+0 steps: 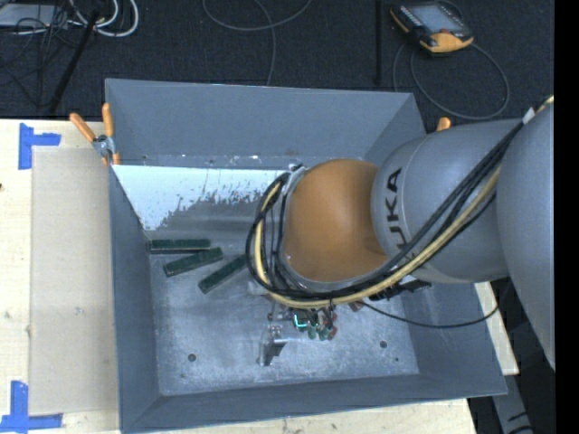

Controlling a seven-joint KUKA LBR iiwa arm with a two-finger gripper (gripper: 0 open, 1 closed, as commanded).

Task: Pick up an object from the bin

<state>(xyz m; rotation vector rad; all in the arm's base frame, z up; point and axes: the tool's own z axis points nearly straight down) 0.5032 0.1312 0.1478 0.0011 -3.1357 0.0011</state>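
Observation:
My gripper (271, 342) hangs low over the bin floor, near the front and a little right of the middle, below the arm's orange dome. Nothing shows under it or in it. Three dark green flat strips lie to its upper left on the floor. The nearest strip (222, 274) lies slanted, a short way from the gripper. A second strip (193, 261) lies beside that one, and a third strip (178, 244) lies almost level, closest to the back wall.
The arm and its cables cover the right half of the bin. The sloped back wall rises just behind the strips. Bare floor lies left of and in front of the gripper.

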